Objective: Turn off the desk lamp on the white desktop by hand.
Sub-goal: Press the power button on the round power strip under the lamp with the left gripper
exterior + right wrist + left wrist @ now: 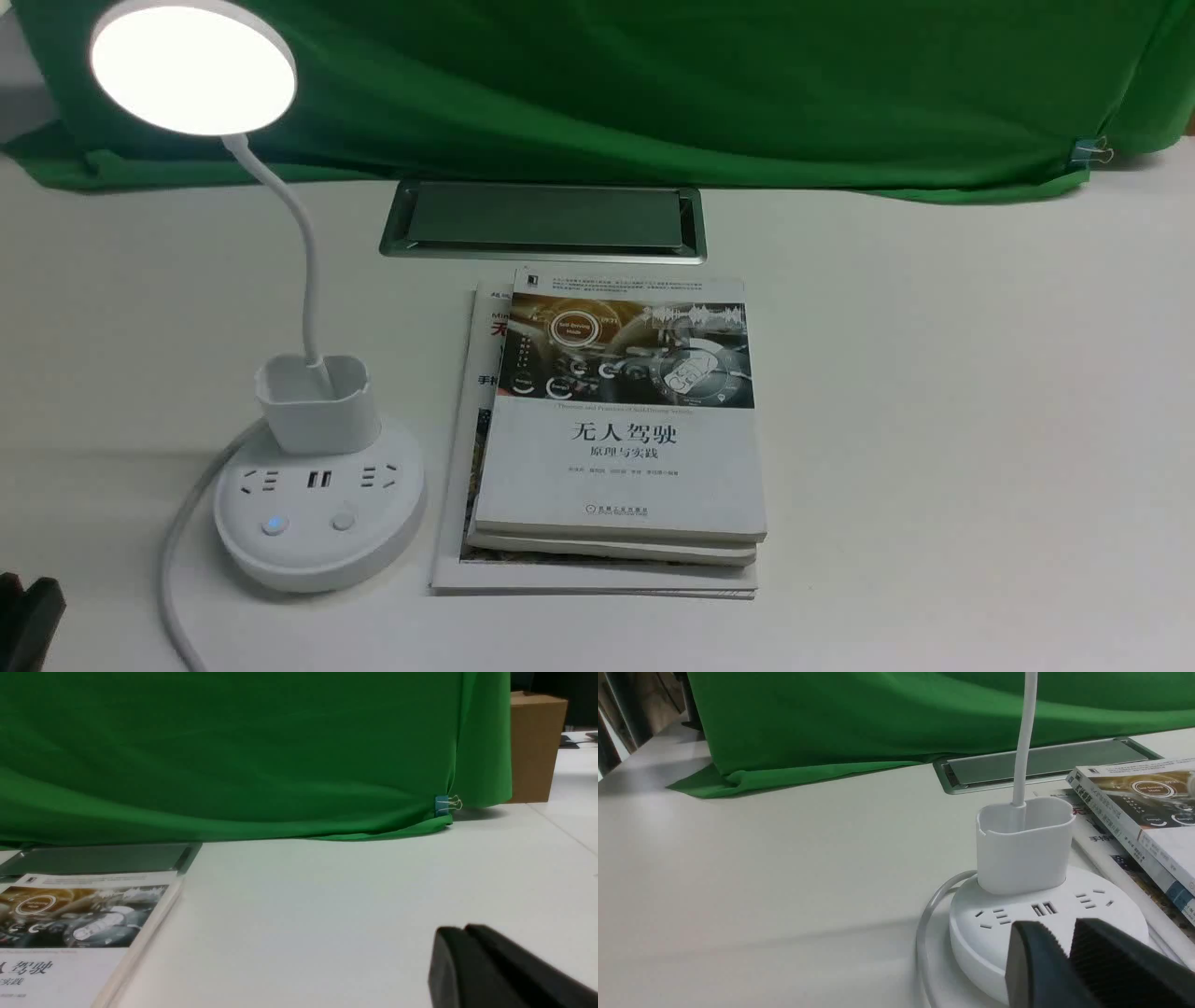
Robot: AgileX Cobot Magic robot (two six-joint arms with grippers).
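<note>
We see the white gooseneck desk lamp with a glowing disc head (194, 70) standing on the matte white surface (934, 420), left of the books, still to be switched off. Our black left claw (1069, 963) has its tips slightly apart, pinching nothing; the black right claw (462, 952) is pressed together. Pressing 1 of the 2 round base buttons (344, 519) remains.

Books (625, 439) beside open desktop (934, 420)

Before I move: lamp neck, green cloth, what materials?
Lamp neck: white, satin, likely rubber- or plastic-sleeved; smooth bend, no visible joints. Core hidden.
Green cloth: matte woven fabric, probably; soft folds and sagging hem. Fibre can't be told.
</note>
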